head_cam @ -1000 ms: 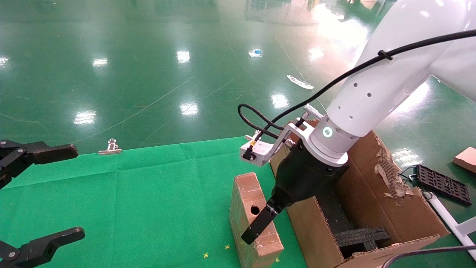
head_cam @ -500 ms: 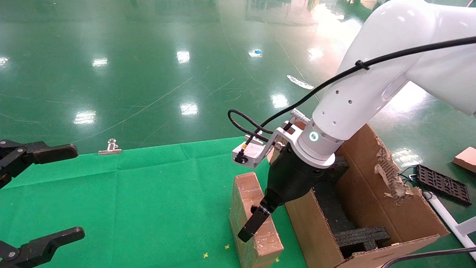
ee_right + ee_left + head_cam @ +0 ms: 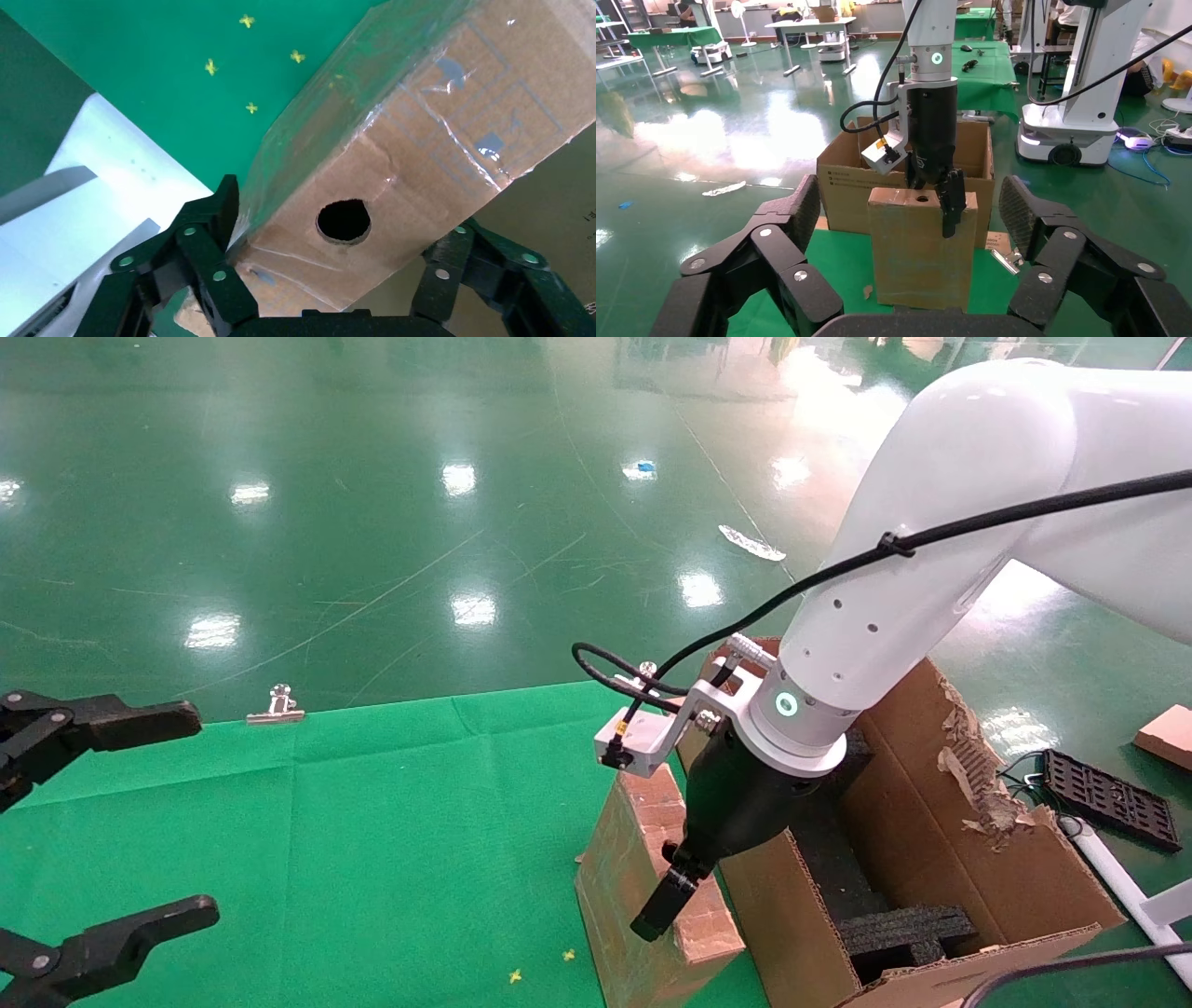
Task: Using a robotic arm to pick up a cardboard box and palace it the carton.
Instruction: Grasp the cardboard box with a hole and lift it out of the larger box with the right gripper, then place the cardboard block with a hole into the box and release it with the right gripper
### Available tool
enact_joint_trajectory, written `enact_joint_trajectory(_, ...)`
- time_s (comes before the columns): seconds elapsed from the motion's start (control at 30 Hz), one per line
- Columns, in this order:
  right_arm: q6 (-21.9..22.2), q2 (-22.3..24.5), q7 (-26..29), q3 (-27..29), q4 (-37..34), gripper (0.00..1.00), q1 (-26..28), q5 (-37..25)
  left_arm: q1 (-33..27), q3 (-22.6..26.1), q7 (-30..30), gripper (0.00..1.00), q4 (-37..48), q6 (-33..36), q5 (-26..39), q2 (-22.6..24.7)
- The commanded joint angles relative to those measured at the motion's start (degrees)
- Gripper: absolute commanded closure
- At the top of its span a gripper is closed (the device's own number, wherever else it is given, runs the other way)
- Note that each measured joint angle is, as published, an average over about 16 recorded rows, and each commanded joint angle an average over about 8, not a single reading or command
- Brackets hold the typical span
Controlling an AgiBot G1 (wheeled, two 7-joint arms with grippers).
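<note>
Your right gripper (image 3: 672,887) is closing on the cardboard box (image 3: 643,887), lower centre of the head view, tilted beside the carton (image 3: 941,840). The right wrist view shows its round hole (image 3: 344,220) and glossy clear tape; the carton's corrugated torn edges and black foam show from the head. Left gripper (image 3: 102,822), fingers spread, idles at lower left over green cloth (image 3: 372,840).

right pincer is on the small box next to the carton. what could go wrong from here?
1. The right pincer is closing on the cardboard box only across its top end, and the box looks tilted in the head view, so it may swing or slip when lifted.
2. The carton stands right beside it with a ragged torn flap; the box could catch on its wall.
3. The black foam inserts fill part of the carton, so the box may not seat.
</note>
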Motion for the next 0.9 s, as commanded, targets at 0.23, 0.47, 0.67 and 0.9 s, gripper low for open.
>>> enact_joint_trajectory(0.23, 1.18, 0.61, 1.04, -0.42, 2.72, 1.00, 0.62, -2.22, 0.00, 0.01, 0.01, 1.00, 0.00, 0.00, -0.01, 0.00)
enact_joint_trajectory(0.47, 3.20, 2.66, -0.67, 0.50, 4.30, 1.00, 1.26, -2.60, 0.00, 0.02, 0.01, 1.00, 0.00, -0.01, -0.01, -0.01)
enact_joint_trajectory(0.67, 5.50, 6.54, -4.93, 3.39, 3.91, 1.00, 3.56, -0.75, -0.01, 0.03, 0.01, 1.00, 0.00, -0.01, -0.02, -0.01)
enact_joint_trajectory(0.9, 7.45, 12.62, -13.99, 9.22, -3.40, 1.00, 9.94, 2.46, -0.01, 0.04, 0.02, 1.00, 0.00, -0.02, -0.03, -0.01)
